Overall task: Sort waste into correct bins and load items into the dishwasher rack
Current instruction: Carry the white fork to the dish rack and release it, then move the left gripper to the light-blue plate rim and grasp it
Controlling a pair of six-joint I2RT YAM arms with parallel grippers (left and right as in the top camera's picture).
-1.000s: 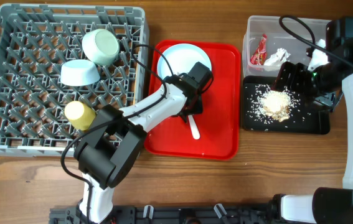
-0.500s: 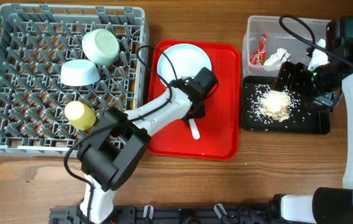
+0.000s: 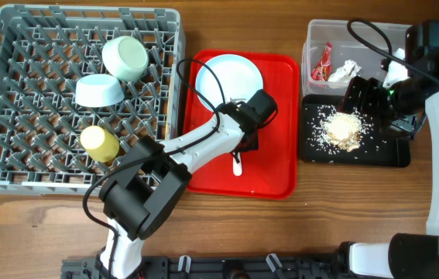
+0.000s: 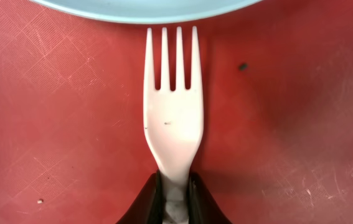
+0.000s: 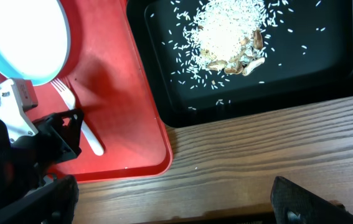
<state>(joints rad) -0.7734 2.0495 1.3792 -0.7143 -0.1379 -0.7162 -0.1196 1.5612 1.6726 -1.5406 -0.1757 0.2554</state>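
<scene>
My left gripper [image 4: 175,194] is shut on the handle of the white plastic fork [image 4: 171,118], low over the red tray [image 3: 277,155]. The tines point at the rim of the pale plate [image 3: 233,77]. In the overhead view the fork's handle end [image 3: 238,165] sticks out below the left gripper [image 3: 244,142]. A pale green bowl, a pale blue bowl [image 3: 125,57] [image 3: 99,90] and the yellow cup [image 3: 99,142] sit in the grey rack [image 3: 18,116]. My right gripper [image 5: 176,202] is open and empty, above the black tray [image 3: 389,151] that holds rice scraps [image 3: 341,128].
The clear tub [image 3: 358,35] behind the black tray holds the red sachet [image 3: 322,62] and white tissue [image 3: 344,72]. Bare wooden table runs along the front edge. The left arm's cable loops over the red tray beside the rack.
My left wrist has shifted right and a little toward the front of the red tray, over the fork. The right arm has not moved.
</scene>
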